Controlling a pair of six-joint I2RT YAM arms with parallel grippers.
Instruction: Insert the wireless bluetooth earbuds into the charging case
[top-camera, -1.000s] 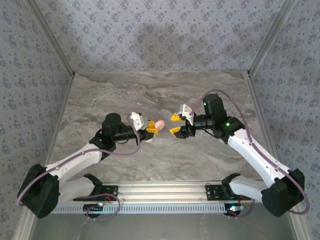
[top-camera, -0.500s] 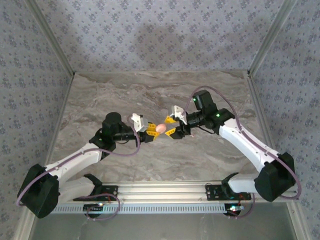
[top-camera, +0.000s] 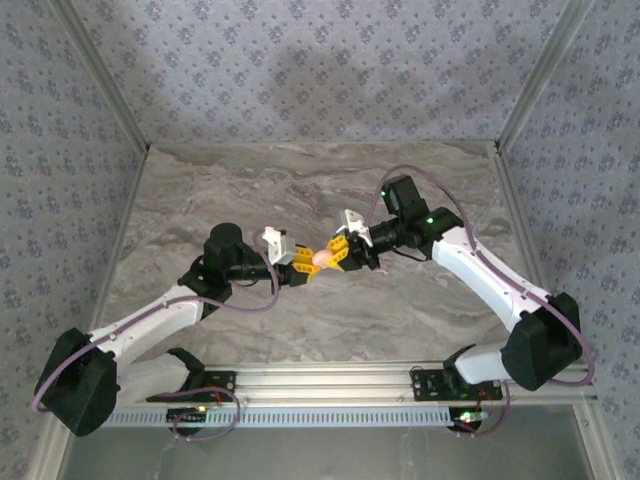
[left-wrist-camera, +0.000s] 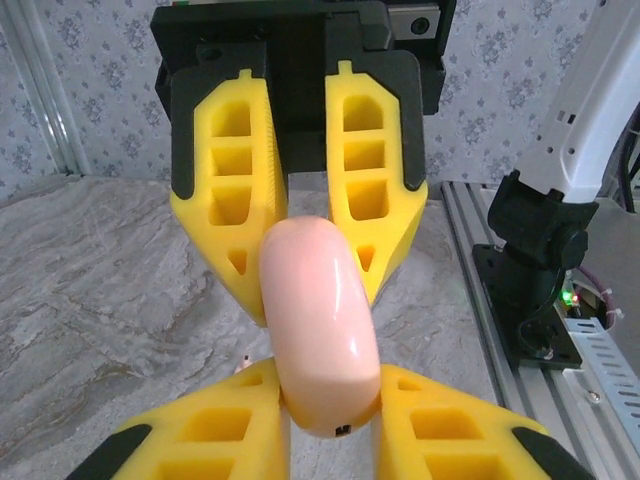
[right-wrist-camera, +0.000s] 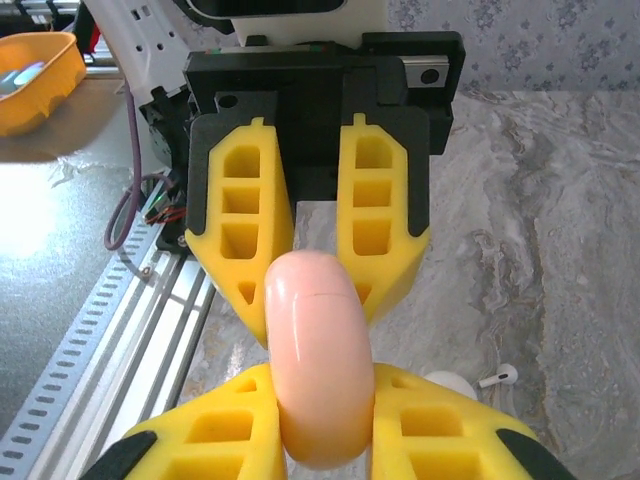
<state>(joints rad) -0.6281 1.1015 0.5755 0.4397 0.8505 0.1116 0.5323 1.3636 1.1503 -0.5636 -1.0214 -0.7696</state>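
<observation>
You have the charging case (top-camera: 322, 258) clenched from both sides. The left gripper (top-camera: 305, 265) grasps one end of it and the right gripper (top-camera: 336, 252) grasps the opposite end, so the case hangs above the table (top-camera: 200, 190). The case looks closed, so I judge the step in hand is opening its lid. One earbud (right-wrist-camera: 497, 377), tiny, white and stemmed, lies on the marble-patterned table below the case. The second one I cannot identify with certainty. The case is a smooth, glossy pink pebble with a thin seam, so it is probably slippery. The next move calls for holding one half firmly and parting the other at the seam, without twisting.
</observation>
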